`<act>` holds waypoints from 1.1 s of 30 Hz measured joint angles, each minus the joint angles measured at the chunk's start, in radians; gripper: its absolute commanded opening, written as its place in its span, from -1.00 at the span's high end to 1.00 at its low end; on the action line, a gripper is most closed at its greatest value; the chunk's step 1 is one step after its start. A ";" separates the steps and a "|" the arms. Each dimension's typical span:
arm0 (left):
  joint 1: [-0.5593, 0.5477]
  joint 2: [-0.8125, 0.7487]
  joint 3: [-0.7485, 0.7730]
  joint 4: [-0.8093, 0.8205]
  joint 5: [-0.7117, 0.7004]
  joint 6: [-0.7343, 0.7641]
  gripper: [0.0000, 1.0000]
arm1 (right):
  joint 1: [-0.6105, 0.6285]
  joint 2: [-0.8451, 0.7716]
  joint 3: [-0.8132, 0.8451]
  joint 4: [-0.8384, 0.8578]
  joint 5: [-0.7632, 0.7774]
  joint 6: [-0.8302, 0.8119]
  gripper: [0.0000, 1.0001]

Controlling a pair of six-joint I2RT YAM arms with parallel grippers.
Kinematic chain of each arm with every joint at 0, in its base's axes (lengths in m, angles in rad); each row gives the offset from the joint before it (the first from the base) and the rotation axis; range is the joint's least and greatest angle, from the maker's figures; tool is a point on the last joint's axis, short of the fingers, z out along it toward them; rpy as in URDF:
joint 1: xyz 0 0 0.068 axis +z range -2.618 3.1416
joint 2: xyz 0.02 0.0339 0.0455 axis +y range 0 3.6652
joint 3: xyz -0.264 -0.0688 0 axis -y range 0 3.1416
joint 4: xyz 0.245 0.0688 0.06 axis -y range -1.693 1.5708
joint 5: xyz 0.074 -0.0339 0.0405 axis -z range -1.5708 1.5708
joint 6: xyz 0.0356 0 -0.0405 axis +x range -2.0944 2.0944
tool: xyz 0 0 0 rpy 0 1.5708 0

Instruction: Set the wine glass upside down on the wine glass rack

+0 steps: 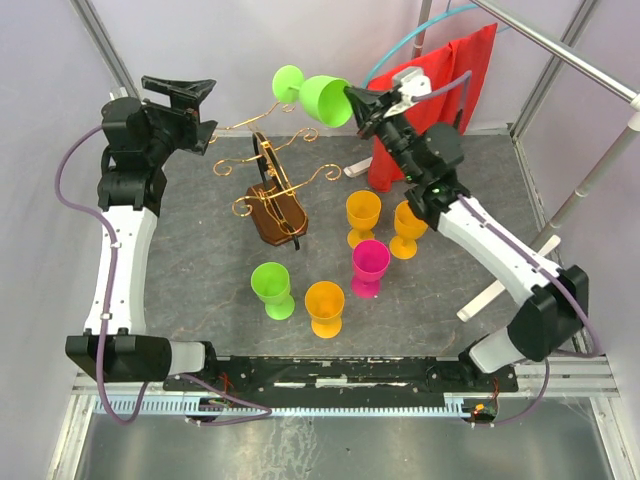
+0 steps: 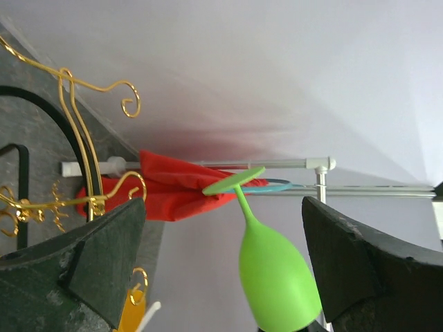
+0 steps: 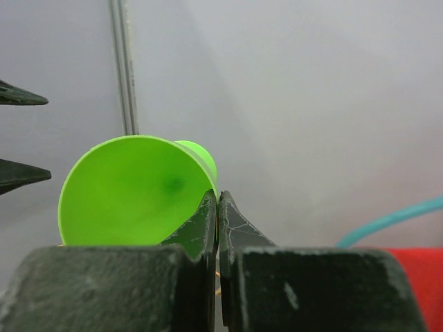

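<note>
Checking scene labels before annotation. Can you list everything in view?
wine glass: 1, lime green, held sideways in the air near the rack's far arms
wine glass rack: 1, dark brown base, gold wire arms, centre-rear of mat, nothing hung on it
orange glasses: 3, orange, upright on mat, right of and in front of rack
pink glass: 1, pink, upright among the orange ones
green glass: 1, green, upright in front of rack
mat: 1, dark grey, under everything
cloth: 1, red, draped rear right
hose: 1, teal, above cloth
left fingers: open, empty
right fingers: shut on wine glass rim
</note>
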 measured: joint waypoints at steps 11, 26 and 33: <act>-0.005 -0.047 -0.051 0.049 0.019 -0.124 -0.78 | 0.176 0.204 0.088 0.192 0.016 -0.111 0.99; -0.039 -0.048 -0.089 0.059 0.021 -0.164 -0.51 | 0.261 0.316 0.204 0.271 0.016 -0.180 0.99; -0.043 -0.048 -0.100 0.081 0.019 -0.180 -0.10 | 0.294 0.335 0.204 0.267 0.016 -0.205 0.99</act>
